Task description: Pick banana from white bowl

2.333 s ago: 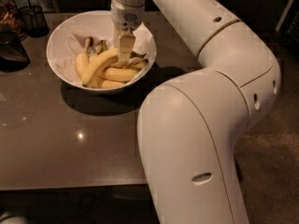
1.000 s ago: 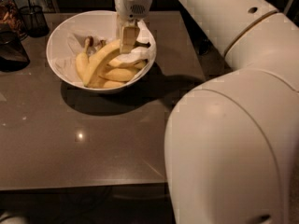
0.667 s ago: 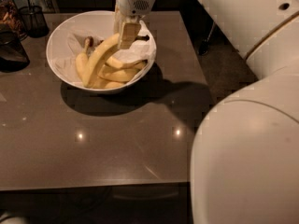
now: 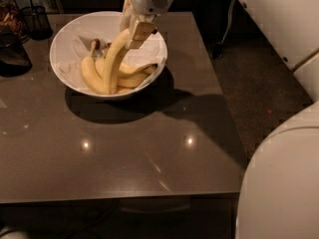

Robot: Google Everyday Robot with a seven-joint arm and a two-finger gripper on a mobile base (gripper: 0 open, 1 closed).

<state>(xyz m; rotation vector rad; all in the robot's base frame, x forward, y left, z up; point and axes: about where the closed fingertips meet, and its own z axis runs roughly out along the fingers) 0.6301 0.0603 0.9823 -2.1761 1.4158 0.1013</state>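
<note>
The white bowl (image 4: 65, 39) sits at the far left of the dark table, lined with crumpled white paper. My gripper (image 4: 133, 30) hangs over the bowl's right half, shut on the upper end of the long curved yellow banana (image 4: 113, 61). That end is lifted and tilted up, while the banana's lower end still rests among the shorter bananas (image 4: 130, 77) in the bowl. A small banana with a brown stem (image 4: 89, 68) lies at the bowl's left side.
Dark glass containers (image 4: 35, 19) and a dark object (image 4: 11, 54) stand at the table's far left. The grey table (image 4: 129, 148) stretches toward me. My white arm body (image 4: 284, 183) fills the lower right; the floor lies to the right of the table.
The gripper has risen and drawn back with the long banana's end, tilting that banana more upright. My arm body has swung to the right, uncovering more of the table.
</note>
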